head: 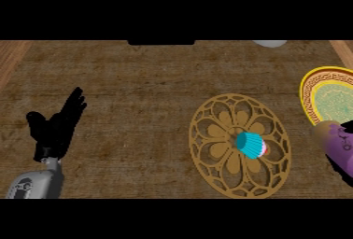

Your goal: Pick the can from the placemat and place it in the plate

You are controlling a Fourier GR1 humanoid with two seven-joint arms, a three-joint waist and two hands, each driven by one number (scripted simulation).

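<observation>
The purple can (336,145) with a tan end hangs tilted at the view's right edge, just below the lower rim of the yellow-rimmed plate (308,95) and off the placemat. My right hand (347,172) shows only as dark bits round the can at the edge, curled on it. The round tan openwork placemat (219,140) lies at the centre right. My left hand (59,123) rests open at the left, fingers up, holding nothing.
A teal cupcake (251,144) sits on the placemat's middle. A pale round object (270,43) shows at the counter's far edge. Wooden strips run along the left and right sides of the brown counter top.
</observation>
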